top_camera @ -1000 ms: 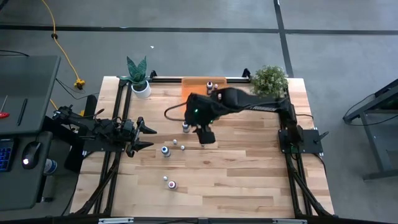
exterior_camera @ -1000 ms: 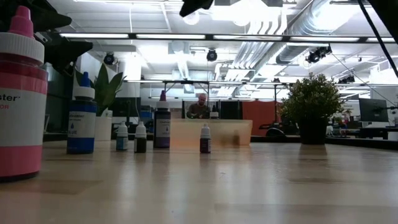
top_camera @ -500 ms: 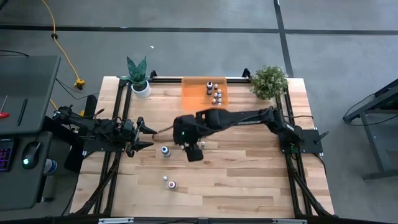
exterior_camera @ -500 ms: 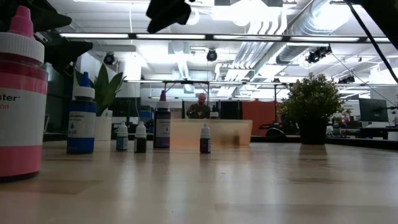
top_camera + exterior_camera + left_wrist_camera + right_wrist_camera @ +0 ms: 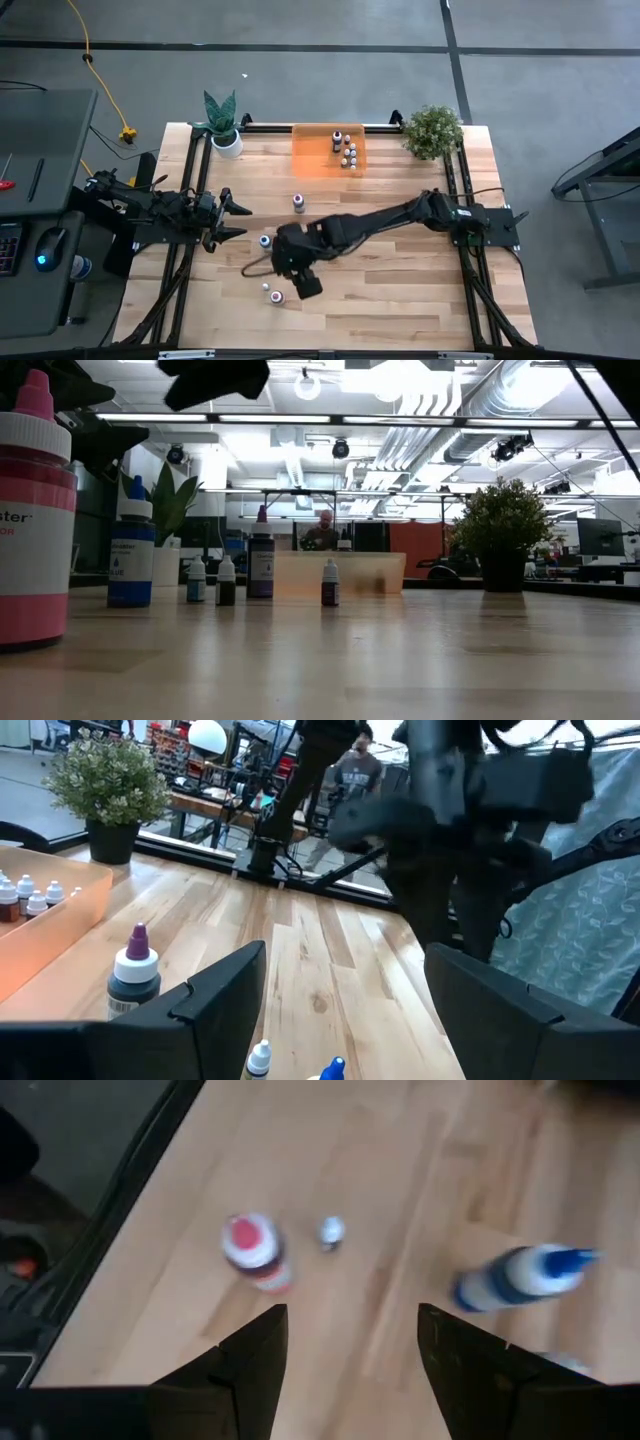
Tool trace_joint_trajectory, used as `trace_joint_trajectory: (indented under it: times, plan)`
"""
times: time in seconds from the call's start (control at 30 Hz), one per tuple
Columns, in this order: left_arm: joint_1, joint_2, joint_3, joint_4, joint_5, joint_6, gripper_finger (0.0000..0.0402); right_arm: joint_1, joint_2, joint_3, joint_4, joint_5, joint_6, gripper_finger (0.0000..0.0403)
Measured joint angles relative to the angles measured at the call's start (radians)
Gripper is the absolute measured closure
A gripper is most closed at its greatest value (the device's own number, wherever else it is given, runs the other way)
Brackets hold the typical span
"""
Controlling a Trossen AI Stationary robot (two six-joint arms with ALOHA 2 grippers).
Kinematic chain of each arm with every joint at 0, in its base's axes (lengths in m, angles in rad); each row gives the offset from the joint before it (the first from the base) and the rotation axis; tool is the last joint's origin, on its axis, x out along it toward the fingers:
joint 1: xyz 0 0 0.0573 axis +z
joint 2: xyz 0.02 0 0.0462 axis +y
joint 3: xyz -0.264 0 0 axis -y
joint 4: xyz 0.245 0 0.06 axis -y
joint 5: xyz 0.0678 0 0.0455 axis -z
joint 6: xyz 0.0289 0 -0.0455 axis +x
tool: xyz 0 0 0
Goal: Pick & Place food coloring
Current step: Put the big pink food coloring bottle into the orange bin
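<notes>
Bare wood lies between the red-capped bottle [image 5: 255, 1255], small dropper [image 5: 332, 1231] and blue bottle [image 5: 520, 1275].

surface [image 5: 400, 280]: pale wood planks with a streaky grain
tray [image 5: 312, 158]: translucent orange
bottle beside the right pincer [image 5: 253, 1252]: red cap, pink and white body
bottle ahead of the right pincer [image 5: 520, 1276]: blue cap and band, white body
right pincer [image 5: 350, 1370]: black fingers
potted plants [image 5: 433, 130]: green leaves

High view: overhead, straight down on the table [image 5: 400, 300];
Low view: tabletop level, facing the room;
Wrist views: close, sharing the blue-capped bottle [image 5: 520, 1275].
</notes>
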Motion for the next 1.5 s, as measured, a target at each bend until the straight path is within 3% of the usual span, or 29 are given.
trace_joint_trajectory:
  times: [0.13, 0.27, 0.43, 0.6, 1.07, 1.5]
  plan:
    - [0.000, 0.000, 0.000, 0.000, 0.000, 0.000, 0.0130, 0.038, -0.042, -0.134, 0.101, -0.010, 0.016, 0.0190]
    - [0.000, 0.000, 0.000, 0.000, 0.000, 0.000, 0.0130, 0.082, -0.147, -0.364, 0.326, -0.010, 0.085, 0.0193]
    - [0.000, 0.000, 0.000, 0.000, 0.000, 0.000, 0.0130, 0.143, -0.255, -0.629, 0.580, 0.105, 0.164, 0.0193]
    - [0.000, 0.000, 0.000, 0.000, 0.000, 0.000, 0.0130, 0.173, -0.291, -0.799, 0.837, 0.185, 0.244, 0.0196]
    - [0.000, 0.000, 0.000, 0.000, 0.000, 0.000, 0.0130, 0.240, -0.291, -1.015, 1.297, 0.448, 0.281, 0.0196]
    - [0.000, 0.000, 0.000, 0.000, 0.000, 0.000, 0.0130, 0.272, -0.193, -1.056, 1.558, 0.531, 0.289, 0.0196]
